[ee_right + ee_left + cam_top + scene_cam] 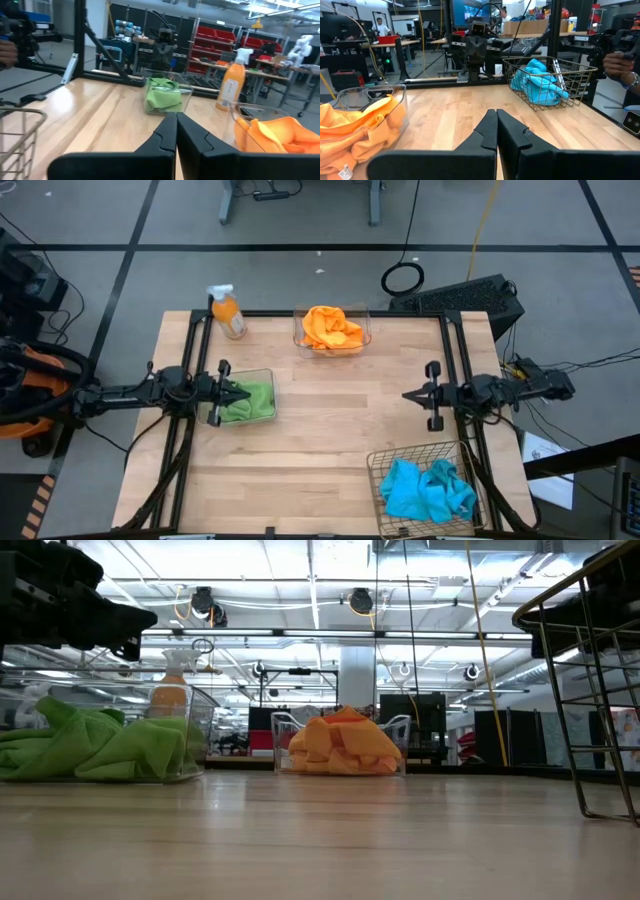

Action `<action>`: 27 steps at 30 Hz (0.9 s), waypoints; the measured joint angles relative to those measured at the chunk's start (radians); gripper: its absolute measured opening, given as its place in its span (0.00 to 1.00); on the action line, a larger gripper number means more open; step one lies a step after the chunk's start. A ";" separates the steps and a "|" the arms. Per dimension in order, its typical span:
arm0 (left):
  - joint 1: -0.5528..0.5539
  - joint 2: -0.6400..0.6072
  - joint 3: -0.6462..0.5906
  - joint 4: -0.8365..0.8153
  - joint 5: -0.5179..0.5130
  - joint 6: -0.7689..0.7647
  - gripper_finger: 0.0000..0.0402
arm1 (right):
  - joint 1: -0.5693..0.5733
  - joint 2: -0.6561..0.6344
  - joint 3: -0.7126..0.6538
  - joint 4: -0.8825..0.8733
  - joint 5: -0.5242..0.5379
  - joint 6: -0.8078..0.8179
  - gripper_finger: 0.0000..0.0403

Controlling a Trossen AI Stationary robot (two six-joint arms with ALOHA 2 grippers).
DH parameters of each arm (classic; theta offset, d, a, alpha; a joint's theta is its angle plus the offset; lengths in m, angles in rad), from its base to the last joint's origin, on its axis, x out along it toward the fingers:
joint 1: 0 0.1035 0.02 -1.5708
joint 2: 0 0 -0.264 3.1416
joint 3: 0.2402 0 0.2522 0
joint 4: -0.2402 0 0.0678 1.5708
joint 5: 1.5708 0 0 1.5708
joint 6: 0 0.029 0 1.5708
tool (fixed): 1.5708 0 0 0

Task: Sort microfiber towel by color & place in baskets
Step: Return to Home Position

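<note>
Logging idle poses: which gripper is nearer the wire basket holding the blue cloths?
Right. The right gripper hangs close by the wire basket of blue cloths; the left gripper is across the table, over the clear tub of green cloths.

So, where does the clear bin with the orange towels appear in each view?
High view: the clear bin sits at the top edge of the table, in the middle.
Low view: middle of the picture, across the table.
Left wrist view: left edge of the picture.
Right wrist view: right edge of the picture.
Shared landmark: the wire basket, in all four.
</note>
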 joint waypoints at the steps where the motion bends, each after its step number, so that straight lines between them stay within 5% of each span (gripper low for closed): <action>1: 0.000 0.000 0.000 0.000 0.000 0.000 0.00 | -0.009 0.000 0.000 0.000 0.000 0.000 0.00; 17: 0.000 0.000 -0.001 0.000 0.000 0.015 0.00 | -0.061 0.026 0.000 -0.014 -0.084 0.020 0.00; 21: 0.000 0.000 -0.001 0.000 0.000 0.016 0.00 | -0.060 0.029 0.000 -0.029 -0.181 0.025 0.00; 27: 0.000 0.000 -0.001 0.000 0.000 0.015 0.00 | -0.061 0.029 0.000 -0.024 -0.146 0.026 0.00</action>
